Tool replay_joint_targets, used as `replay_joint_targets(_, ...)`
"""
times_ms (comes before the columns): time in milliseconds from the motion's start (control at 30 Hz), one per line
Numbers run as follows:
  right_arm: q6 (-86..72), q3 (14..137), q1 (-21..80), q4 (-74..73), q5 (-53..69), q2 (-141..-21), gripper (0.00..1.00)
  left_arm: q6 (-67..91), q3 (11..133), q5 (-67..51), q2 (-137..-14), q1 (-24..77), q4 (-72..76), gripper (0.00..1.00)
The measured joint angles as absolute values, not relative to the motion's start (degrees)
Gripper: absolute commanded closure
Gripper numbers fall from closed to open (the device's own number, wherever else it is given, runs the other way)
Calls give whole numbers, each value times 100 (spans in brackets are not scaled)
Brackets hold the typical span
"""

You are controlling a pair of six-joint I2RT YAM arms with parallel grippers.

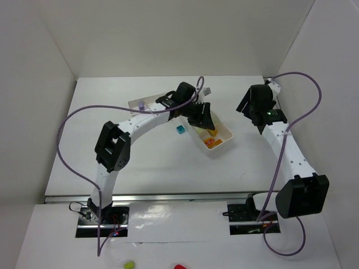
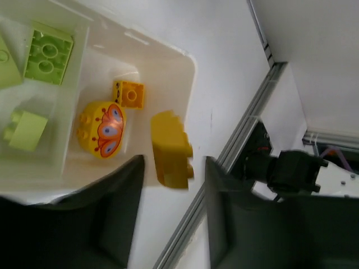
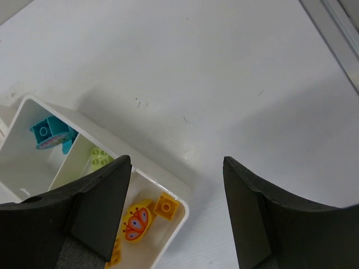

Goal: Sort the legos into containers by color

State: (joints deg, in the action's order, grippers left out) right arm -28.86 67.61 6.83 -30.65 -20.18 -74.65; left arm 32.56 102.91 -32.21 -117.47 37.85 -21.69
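Well, my left fingers (image 2: 112, 213) stand a little apart with the yellow brick (image 2: 171, 148) between them. There is a sliver of gap on each side, so I judge it loose rather than gripped — and it sits right over the inside of the tray's (image 2: 188, 73) end compartment. My right fingers (image 3: 263, 218) are spread wide with nothing in them, over the counter (image 3: 224, 67) beside the tray. The worry is the landing: if the brick meets a wall instead of the compartment floor, it could tip outward onto the counter. It could also knock the orange brick (image 2: 130, 93) or the round butterfly piece (image 2: 102, 129) already lying in that compartment. A teal brick (image 1: 180, 130) lies on the counter just beside the tray, not yet sorted, and a careless pull-away could nudge it. How high the yellow brick is above the tray I cannot tell from the wrist view. From above, my left arm (image 1: 140, 120) covers the tray's middle, so I cannot say whether the white piece beyond it is a second tray.
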Motion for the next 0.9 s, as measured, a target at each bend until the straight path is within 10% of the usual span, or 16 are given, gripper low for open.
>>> replay_joint_targets(133, -2823, 6737, 440, -3199, -1894, -7183, 25, 3216, 11093, -3065, -12444, 3900, -2453, 9)
replay_joint_targets(333, -2733, 6689, 220, -3249, -1706, -7032, 25, 2976, 11323, -2635, -12425, 3883, -2790, 29)
replay_joint_targets(600, -2714, 6525, 204, -3221, -1380, -7032, 25, 1756, 9043, -1481, -10442, 3813, -3041, 0)
replay_joint_targets(900, -2714, 6517, 209, -3173, -1120, -7218, 25, 871, 7918, -222, -10748, 3726, -2663, 0)
